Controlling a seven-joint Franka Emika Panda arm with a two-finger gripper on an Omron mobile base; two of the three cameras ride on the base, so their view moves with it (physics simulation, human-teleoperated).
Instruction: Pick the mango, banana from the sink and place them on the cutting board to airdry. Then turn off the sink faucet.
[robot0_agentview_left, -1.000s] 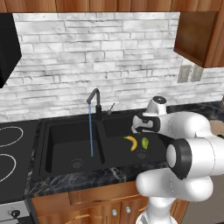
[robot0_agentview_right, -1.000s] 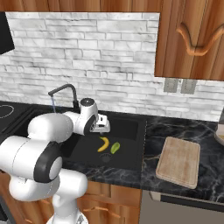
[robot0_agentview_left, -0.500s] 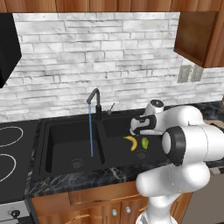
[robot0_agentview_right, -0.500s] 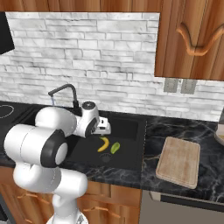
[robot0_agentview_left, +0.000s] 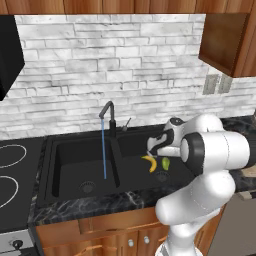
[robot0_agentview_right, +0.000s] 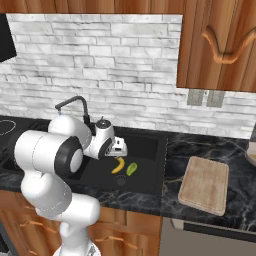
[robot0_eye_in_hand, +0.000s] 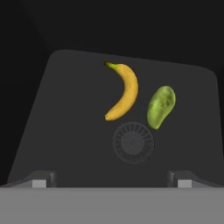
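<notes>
The pincer (robot0_eye_in_hand: 111, 181) hangs over the right basin of the sink (robot0_agentview_left: 75, 145), its two finger tips spread as wide as they go and holding nothing. In the hand view the tips stand at the lower corners with the basin floor between them. The banana (robot0_eye_in_hand: 122, 92) lies on that floor just beyond the round drain (robot0_eye_in_hand: 133, 142), curved, with its stem end pointing away from the camera. The mango (robot0_eye_in_hand: 161, 106) lies just beside the banana on its right, close to it but not touching, with its lower end near the drain's rim. From the left base view the banana (robot0_agentview_left: 150, 162) and mango (robot0_agentview_left: 165, 163) show side by side in the right basin, just below the pincer (robot0_agentview_left: 153, 145), which is tilted downward at the end of the white arm. From the right base view the same pair, banana (robot0_agentview_right: 118, 165) and mango (robot0_agentview_right: 131, 169), sit near the drain, with the pincer (robot0_agentview_right: 119, 147) just above and behind them. The faucet (robot0_agentview_left: 107, 117) rises behind the divider, and a thin blue stream of water (robot0_agentview_left: 104, 150) falls from its spout into the left basin. The cutting board (robot0_agentview_right: 205, 185) lies flat on the dark marble surface (robot0_agentview_right: 175, 150) to the right of the sink, well apart from the fruit, with nothing on it.
</notes>
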